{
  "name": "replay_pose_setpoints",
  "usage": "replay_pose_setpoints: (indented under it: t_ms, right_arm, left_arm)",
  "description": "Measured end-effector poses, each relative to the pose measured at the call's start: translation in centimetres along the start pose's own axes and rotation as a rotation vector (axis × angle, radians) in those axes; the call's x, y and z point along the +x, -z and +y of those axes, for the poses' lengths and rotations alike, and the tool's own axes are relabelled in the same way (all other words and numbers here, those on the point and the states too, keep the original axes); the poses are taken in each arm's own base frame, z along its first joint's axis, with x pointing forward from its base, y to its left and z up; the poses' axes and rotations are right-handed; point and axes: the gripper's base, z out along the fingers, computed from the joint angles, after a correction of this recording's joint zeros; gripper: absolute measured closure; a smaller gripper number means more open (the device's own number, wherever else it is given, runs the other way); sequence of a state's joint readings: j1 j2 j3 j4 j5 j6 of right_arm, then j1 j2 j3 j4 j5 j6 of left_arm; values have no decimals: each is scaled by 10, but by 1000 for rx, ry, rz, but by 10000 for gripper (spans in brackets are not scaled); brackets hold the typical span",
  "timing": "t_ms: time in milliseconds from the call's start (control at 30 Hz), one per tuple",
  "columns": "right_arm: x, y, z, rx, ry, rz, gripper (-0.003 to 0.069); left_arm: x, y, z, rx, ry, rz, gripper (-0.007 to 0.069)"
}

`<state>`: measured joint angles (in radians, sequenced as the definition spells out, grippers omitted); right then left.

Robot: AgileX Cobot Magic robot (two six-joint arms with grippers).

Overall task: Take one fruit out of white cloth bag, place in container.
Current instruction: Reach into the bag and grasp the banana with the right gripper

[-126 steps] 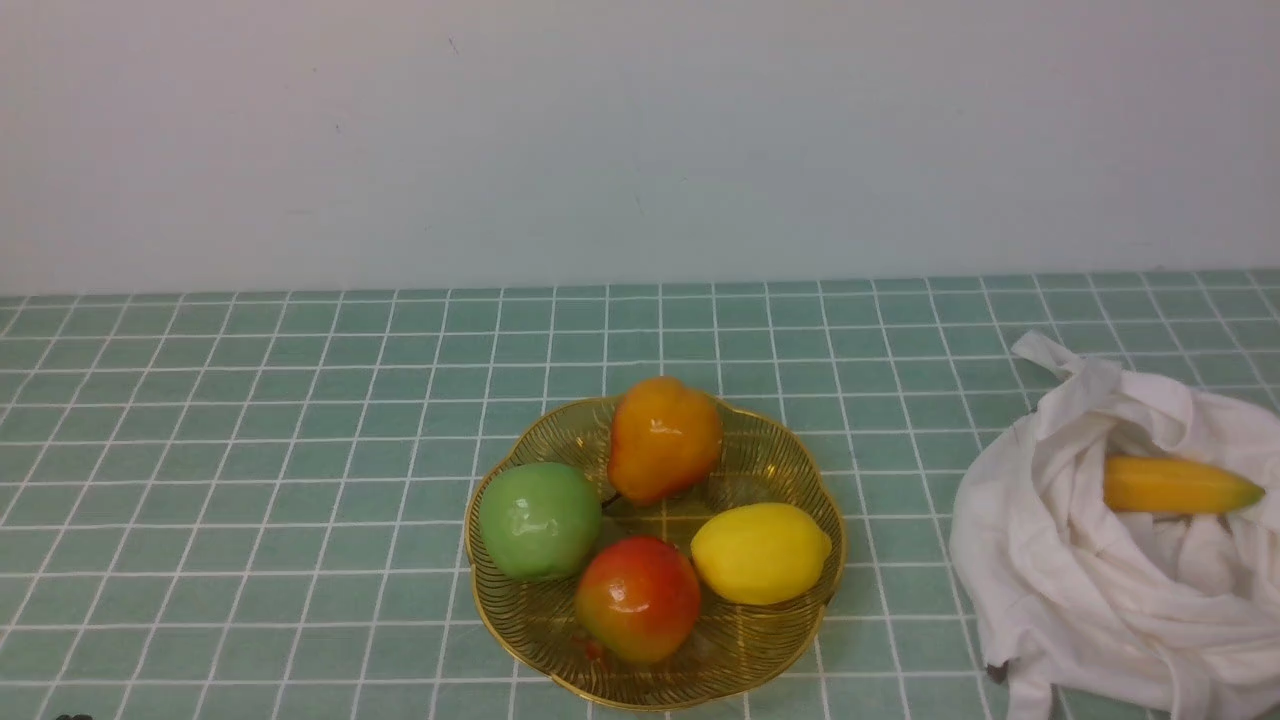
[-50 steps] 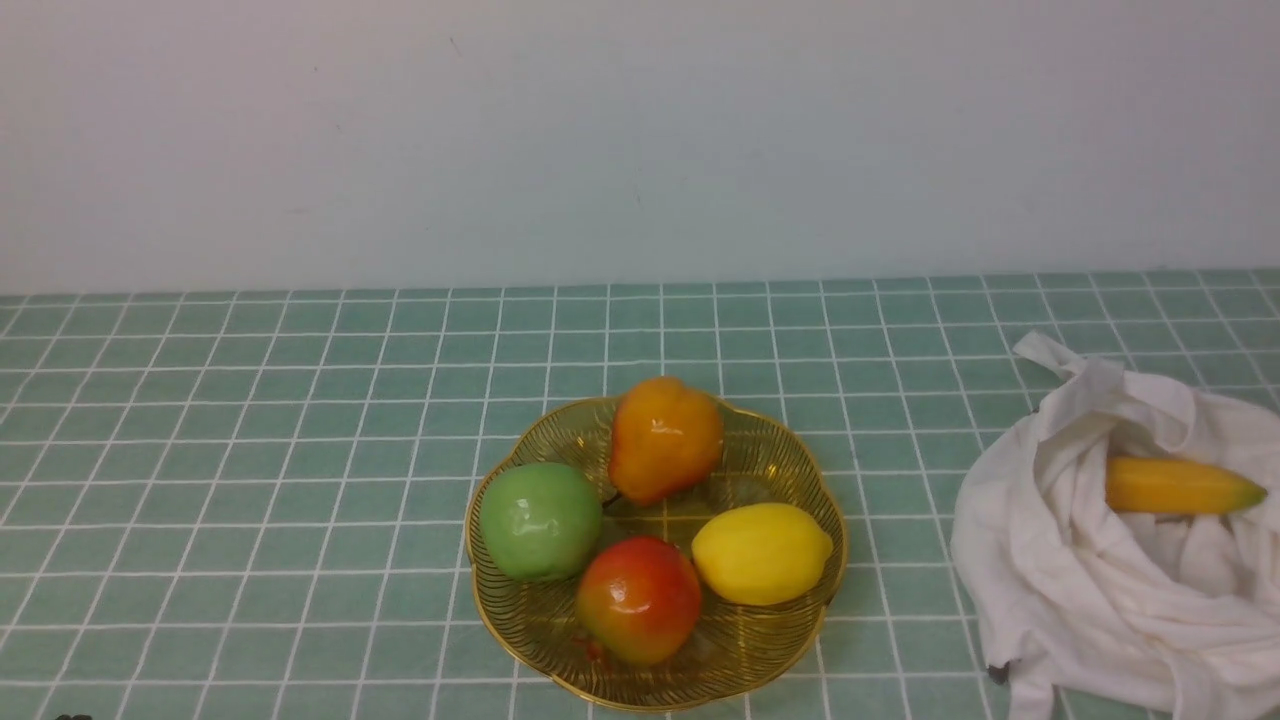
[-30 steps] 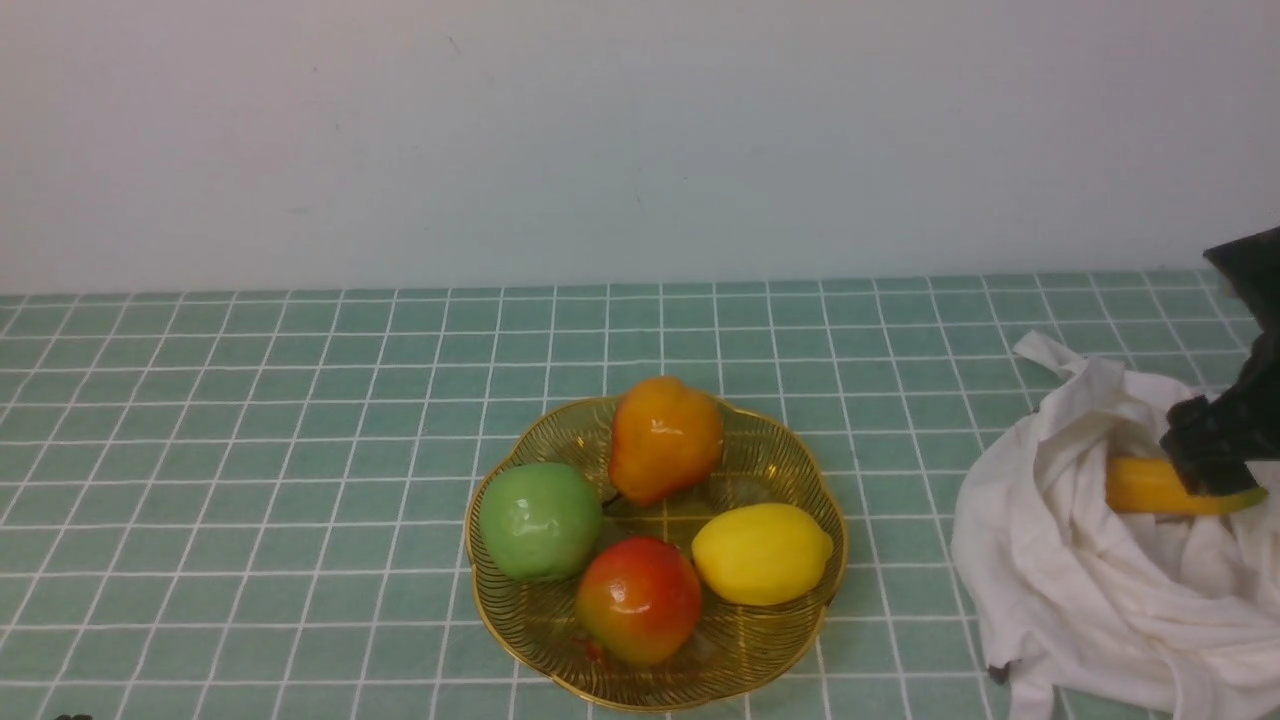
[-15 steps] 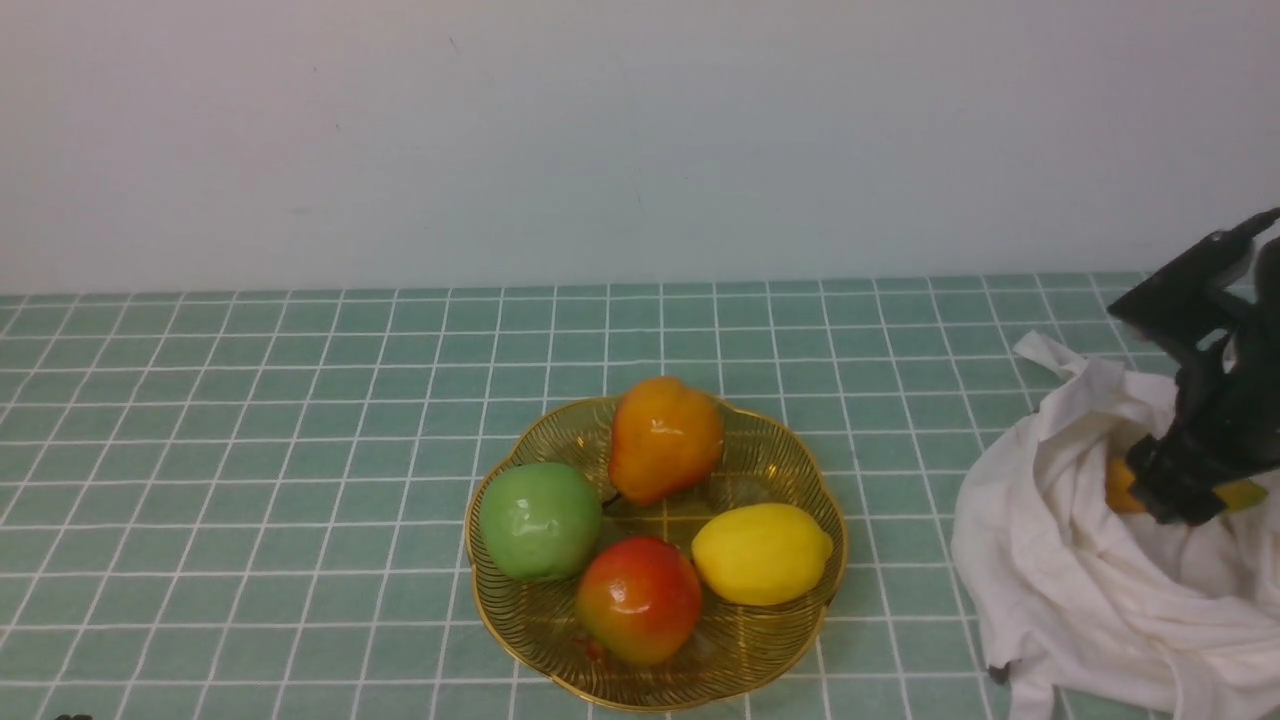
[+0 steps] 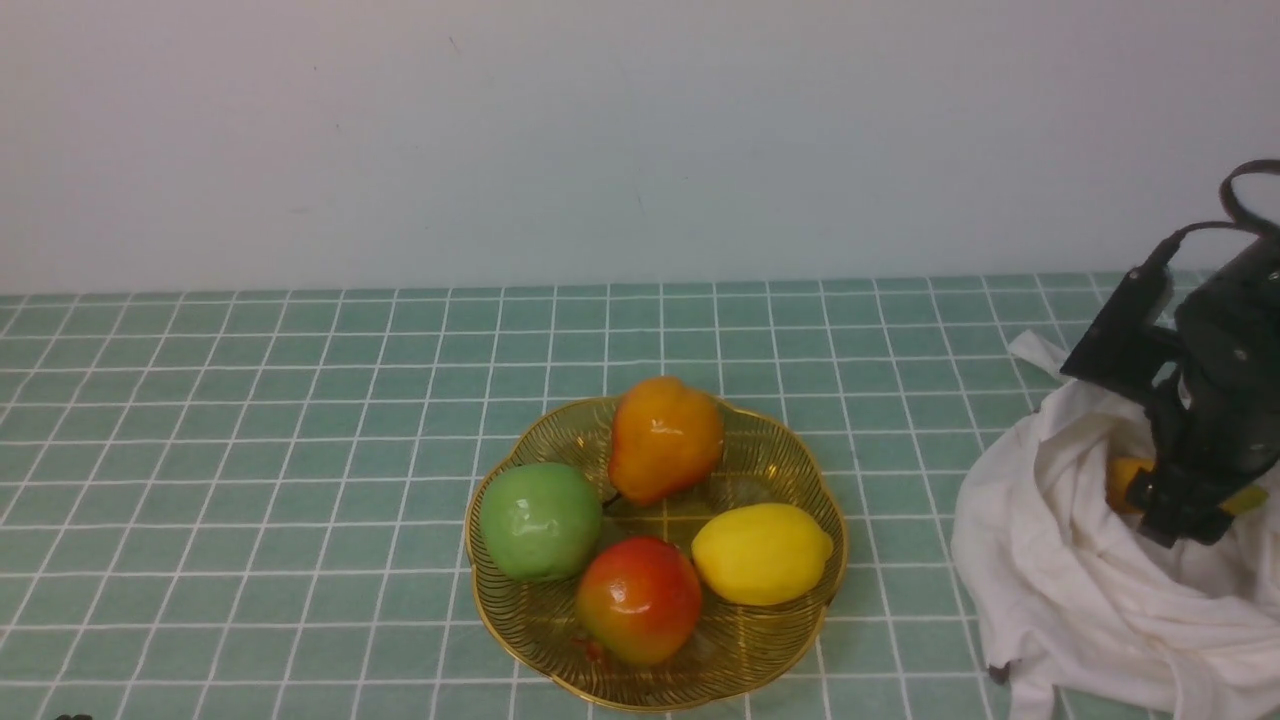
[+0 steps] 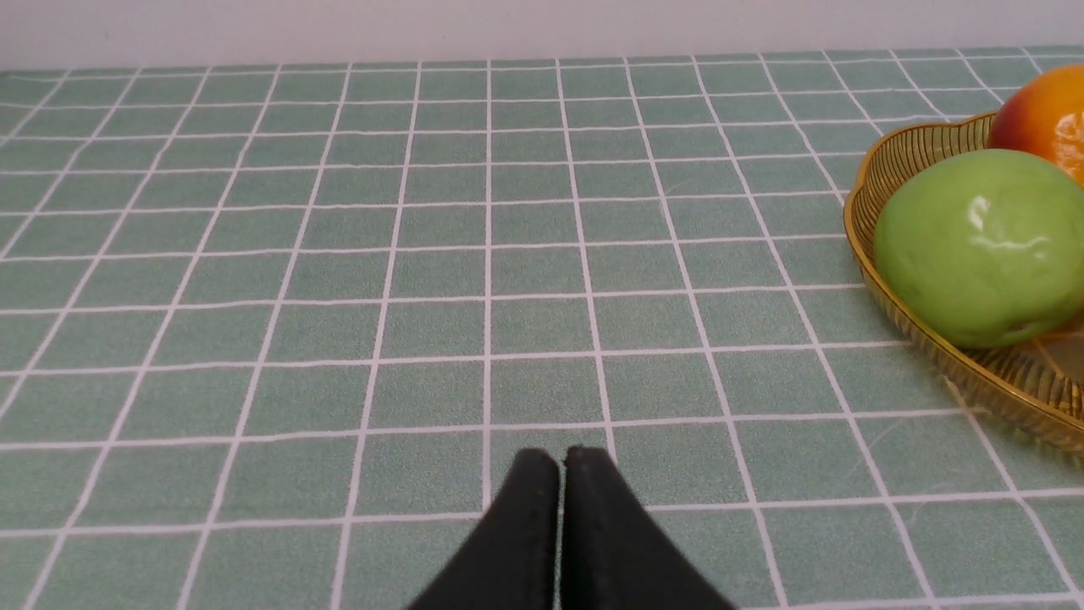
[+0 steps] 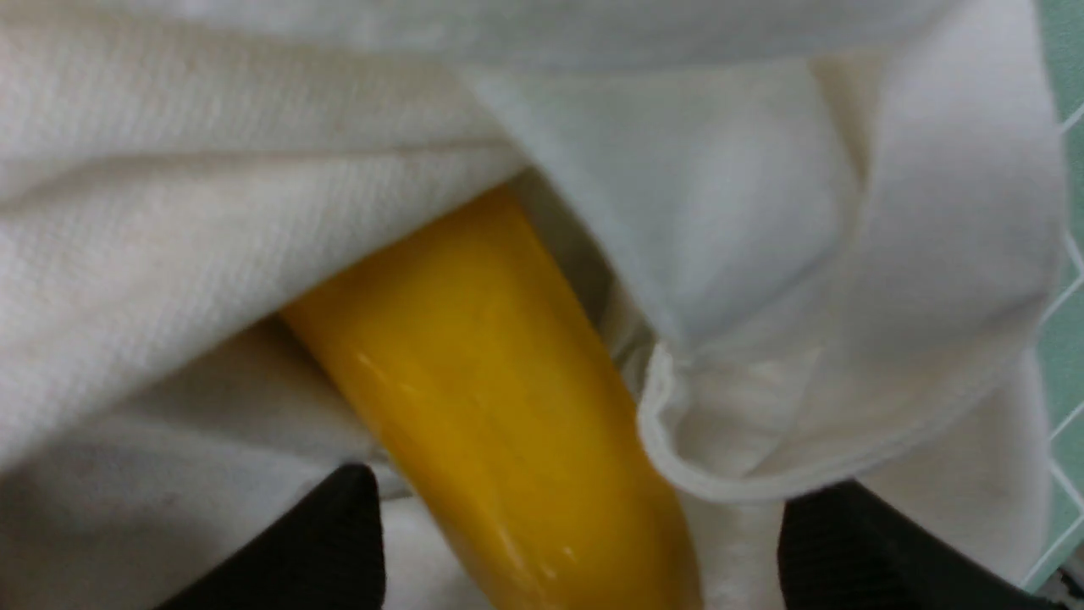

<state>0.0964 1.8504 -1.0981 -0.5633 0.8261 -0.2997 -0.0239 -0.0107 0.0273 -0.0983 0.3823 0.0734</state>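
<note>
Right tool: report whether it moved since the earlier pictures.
Yes: the right tool came in from the right, down into the white cloth bag over the banana.

The left gripper hangs low over the worktop, a spread of green tiles with white lines. Its two black fingers are pressed together along their length, with nothing between them. Off to one side, well apart from the fingers, part of the gold wire bowl stands on the tiles. A glossy green apple sits inside against the rim, with an orange pear just behind it, cut off by the frame. A pale wall edges the far side.
</note>
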Motion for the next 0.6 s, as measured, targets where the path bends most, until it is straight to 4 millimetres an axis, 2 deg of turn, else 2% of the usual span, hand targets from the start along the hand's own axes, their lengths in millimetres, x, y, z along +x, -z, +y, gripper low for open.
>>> replay_pose_setpoints:
  t_ms: [133,200,233,367,500,533,600]
  right_arm:
    - [5,-3,3,-24,6,65,253]
    - [7,-3,3,-32,5,93,372]
    - [8,-1,3,-35,4,112,389]
    - [9,7,0,-40,-3,172,383]
    - [10,30,-6,-37,-35,230,383]
    - [10,30,-6,-37,-35,230,383]
    - [8,42,-10,-27,-108,218,383]
  left_arm:
    - [0,0,0,0,0,0,632]
    - [0,0,0,0,0,0,632]
    - [0,0,0,0,0,0,632]
    - [0,0,0,0,0,0,632]
    - [0,0,0,0,0,0,632]
    - [0,0,0,0,0,0,632]
    - [0,0,0,0,0,0,632]
